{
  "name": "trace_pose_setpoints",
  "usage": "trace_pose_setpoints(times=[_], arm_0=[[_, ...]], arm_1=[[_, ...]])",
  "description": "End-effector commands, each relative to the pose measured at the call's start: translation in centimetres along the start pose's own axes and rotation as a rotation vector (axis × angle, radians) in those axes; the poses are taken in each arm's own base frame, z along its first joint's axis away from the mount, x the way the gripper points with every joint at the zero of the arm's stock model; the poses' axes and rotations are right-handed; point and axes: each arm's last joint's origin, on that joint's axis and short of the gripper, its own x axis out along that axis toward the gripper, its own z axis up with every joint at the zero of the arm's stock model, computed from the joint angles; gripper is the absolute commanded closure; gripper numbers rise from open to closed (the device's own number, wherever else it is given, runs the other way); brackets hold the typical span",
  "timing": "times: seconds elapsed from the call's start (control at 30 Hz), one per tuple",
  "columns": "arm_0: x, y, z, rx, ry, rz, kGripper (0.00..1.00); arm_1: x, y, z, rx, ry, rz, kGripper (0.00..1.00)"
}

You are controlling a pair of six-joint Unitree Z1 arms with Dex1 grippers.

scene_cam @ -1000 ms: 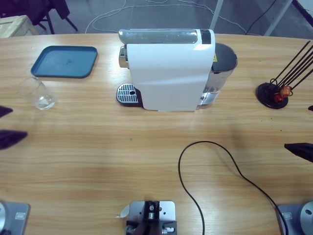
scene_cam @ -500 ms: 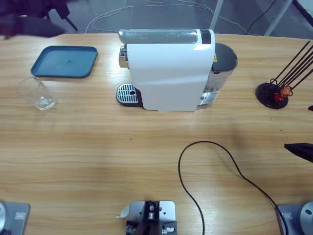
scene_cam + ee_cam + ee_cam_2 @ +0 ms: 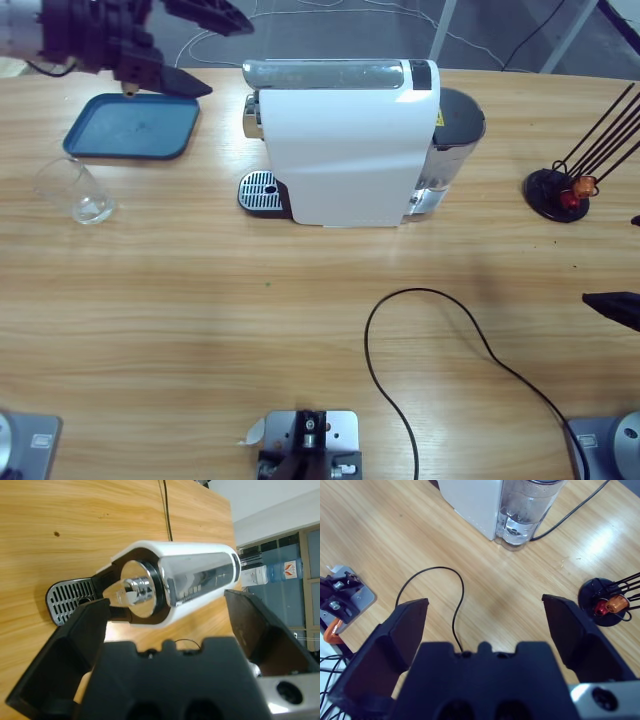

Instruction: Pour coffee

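High view: looks down at a slant on the table (image 3: 200,330).
Left wrist: close, slanting down, faces the machine's (image 3: 170,582) spout end.
Right wrist: high, looks down.
Shared: machine (image 3: 345,140), cable (image 3: 452,605).

The middle of the wooden table (image 3: 200,320) is blocked by a white coffee machine (image 3: 345,150). Bare wood is left before it, crossed only by a looping black cable (image 3: 440,330). A clear tumbler (image 3: 75,190) and blue tray (image 3: 132,126) occupy one end, a capsule stand (image 3: 560,192) the other.
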Motion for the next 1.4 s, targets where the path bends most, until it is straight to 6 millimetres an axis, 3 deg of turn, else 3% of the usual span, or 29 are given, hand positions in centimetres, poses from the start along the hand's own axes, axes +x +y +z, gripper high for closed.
trace_pose_setpoints(times=[0.03, 0.13, 0.2, 0.37, 0.43, 0.47, 0.93, 1.23, 1.4], arm_0=[[3.3, 1.2, 1.2, -0.038, 0.029, 0.011, 0.078], [4.3, 1.5, 1.2, -0.048, 0.068, -0.007, 0.093], [4.8, 1.5, 1.0, -0.056, 0.126, -0.052, 0.189], [3.7, 0.7, 1.0, -0.033, 0.124, -0.092, 0.592], [3.2, 0.4, 1.0, -0.023, 0.107, -0.093, 0.935], [3.1, 0.3, 1.1, -0.021, 0.102, -0.093, 1.0], [2.4, -0.4, 1.0, -0.008, 0.101, -0.12, 1.0], [1.2, -4.6, 2.5, 0.073, 0.042, -0.221, 1.0], [0.6, -6.7, 2.4, 0.113, 0.039, -0.277, 1.0]], arm_1=[[1.0, 0.1, 0.0, -0.016, 0.047, 0.01, 0.0], [1.1, 0.2, 0.0, -0.016, 0.049, 0.011, 0.0], [1.2, 0.2, 0.1, -0.016, 0.056, 0.01, 0.0], [1.4, 0.2, 0.3, -0.016, 0.062, 0.01, 0.0], [1.3, 0.2, 0.3, -0.017, 0.06, 0.01, 0.0], [1.3, 0.2, 0.3, -0.017, 0.06, 0.01, 0.0], [1.4, 0.2, 0.3, -0.017, 0.062, 0.01, 0.0], [1.4, 0.2, 0.3, -0.017, 0.066, 0.01, 0.0], [1.4, 0.2, 0.3, -0.017, 0.066, 0.01, 0.0]])
